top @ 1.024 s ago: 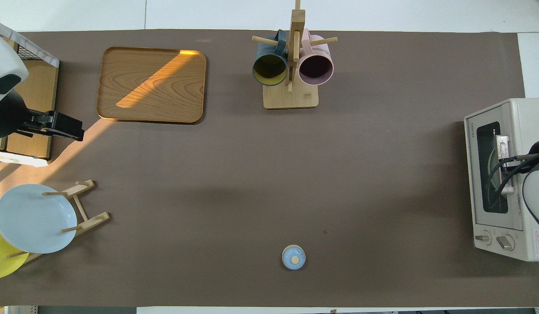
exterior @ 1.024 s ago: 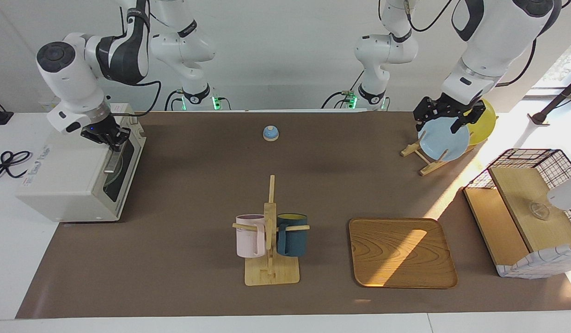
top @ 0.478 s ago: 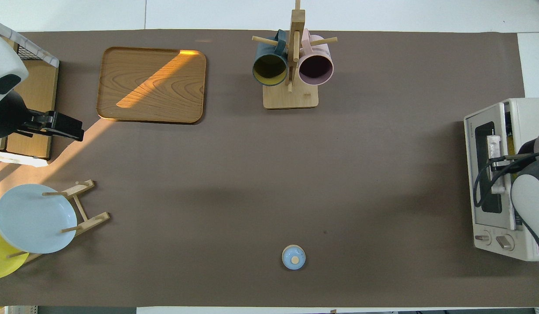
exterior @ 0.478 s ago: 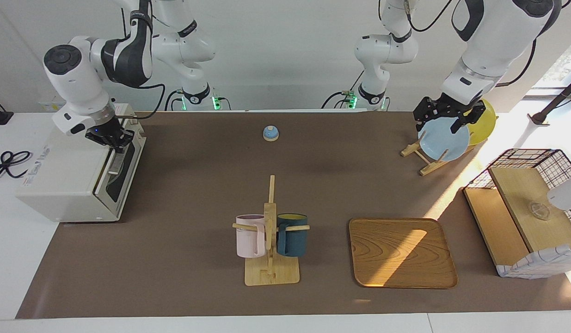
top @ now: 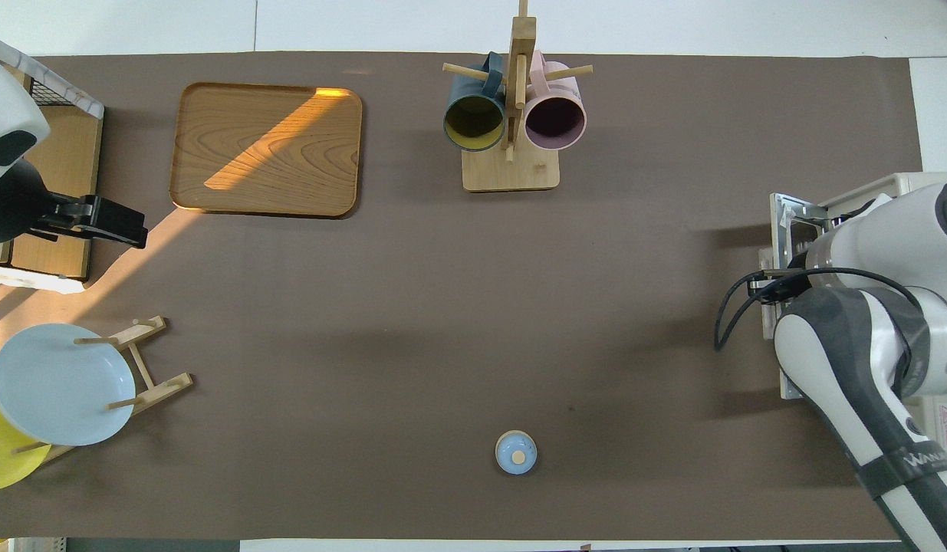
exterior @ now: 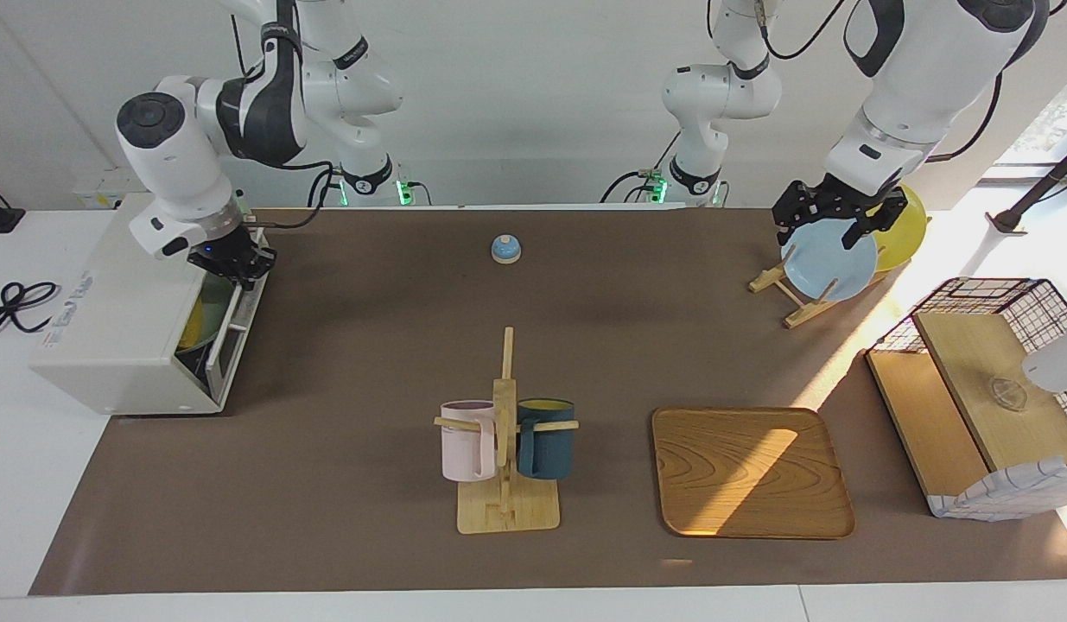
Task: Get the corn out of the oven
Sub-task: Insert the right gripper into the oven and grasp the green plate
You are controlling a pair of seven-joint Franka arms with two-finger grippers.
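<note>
The white oven (exterior: 110, 320) stands at the right arm's end of the table, its door (exterior: 226, 333) tilted partly open. My right gripper (exterior: 239, 263) is shut on the handle at the door's top edge; the handle itself is covered by the hand. A patch of yellow-green (exterior: 194, 321) shows in the gap, and I cannot tell whether it is the corn. In the overhead view the right arm (top: 864, 322) covers most of the oven (top: 902, 184), and only the door's edge (top: 776, 230) sticks out. My left gripper (exterior: 822, 229) waits open over the left arm's end of the table.
A mug rack (exterior: 505, 441) with a pink and a dark blue mug stands mid-table, with a wooden tray (exterior: 749, 471) beside it. A small blue bell (exterior: 505, 249) sits near the robots. The rack holds a blue plate (exterior: 831, 263) and a yellow plate (exterior: 905, 229). A wire basket (exterior: 982, 302) stands at the left arm's end.
The right gripper has swung out from the oven's front with the handle, and the door has gone from nearly closed to partly open. The left arm has not moved.
</note>
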